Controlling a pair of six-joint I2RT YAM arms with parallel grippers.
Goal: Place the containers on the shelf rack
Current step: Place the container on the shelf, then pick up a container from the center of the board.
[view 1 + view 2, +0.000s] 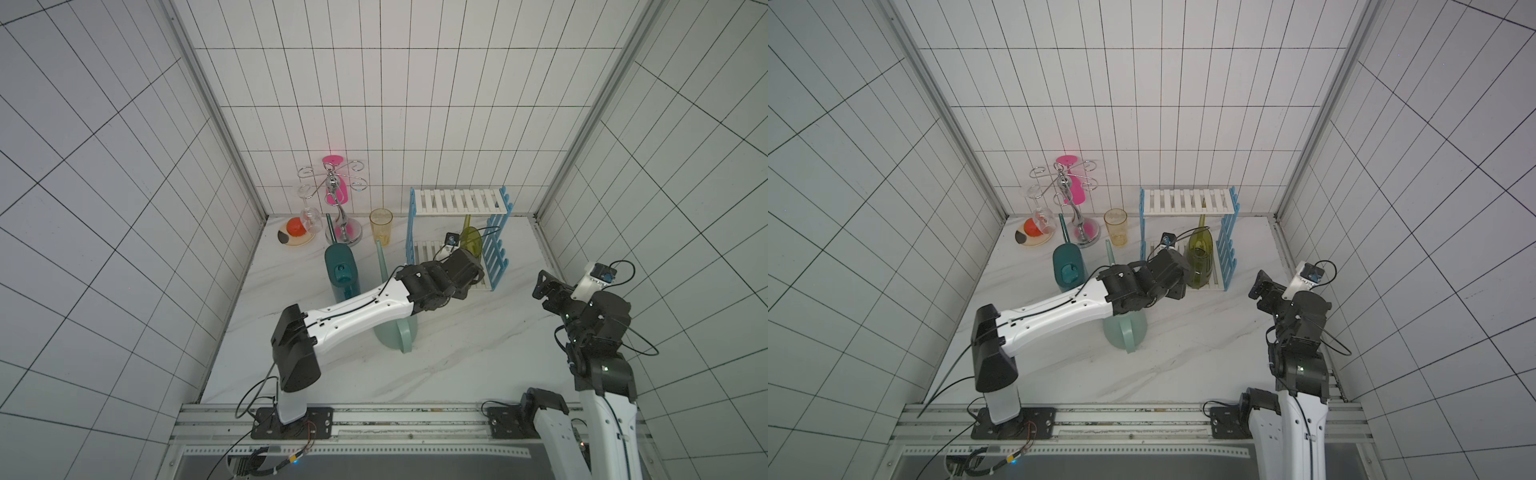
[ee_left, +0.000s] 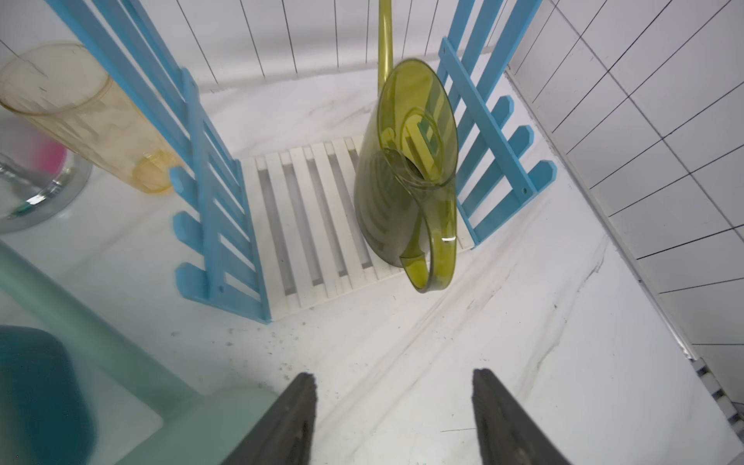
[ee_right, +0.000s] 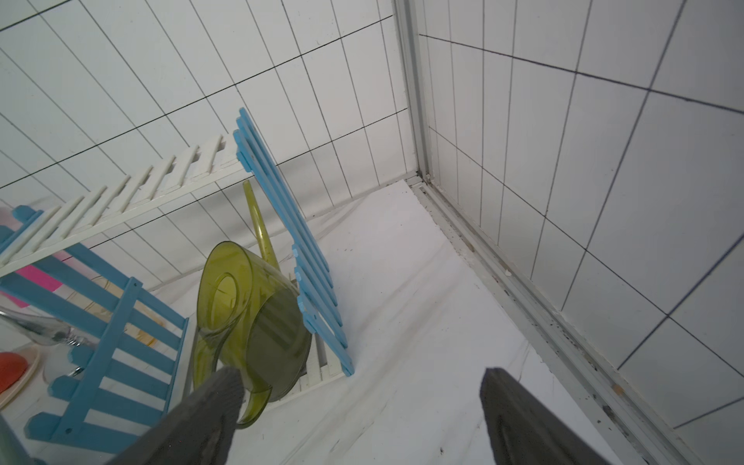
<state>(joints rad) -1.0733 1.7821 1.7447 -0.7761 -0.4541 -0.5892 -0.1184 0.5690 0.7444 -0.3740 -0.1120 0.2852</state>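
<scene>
Nearest me the mint can (image 1: 397, 332) stands on the tabletop (image 1: 457, 374), half under the left arm (image 1: 361, 309); its handle is turned to my side, which I judge the easiest place to take it, and its spout slants away toward the back. The left jaws stand apart with nothing in them; the wrist view shows only bare tabletop in the gap. They hang just in front of the rack (image 1: 496, 253), so I read them as free for another can. The right arm (image 1: 598, 316) is folded up at the right edge; its jaws are wide apart and empty, aimed at the rack, and I take it to be parked there to leave the left arm room.

A little further back, left of the mint can, the teal can (image 1: 340, 272) stands upright on the tabletop, spout toward the back wall, nothing gripping it.

Then the rack, set against the back wall: the olive can (image 2: 406, 173) stands on the lower shelf (image 2: 306, 225), just beside the right side panel; whether it touches I cannot tell. Its handle overhangs the front edge, and its spout rises at the back toward the upper shelf (image 1: 459, 201). Tucked to one side like that, it leaves bare slats beside it, and the upper shelf is bare too; so I count one can placed and two left.

The cup (image 1: 381, 226) stands just outside the left panel, the stand (image 1: 343, 216) beyond it; neither is mine to move.
</scene>
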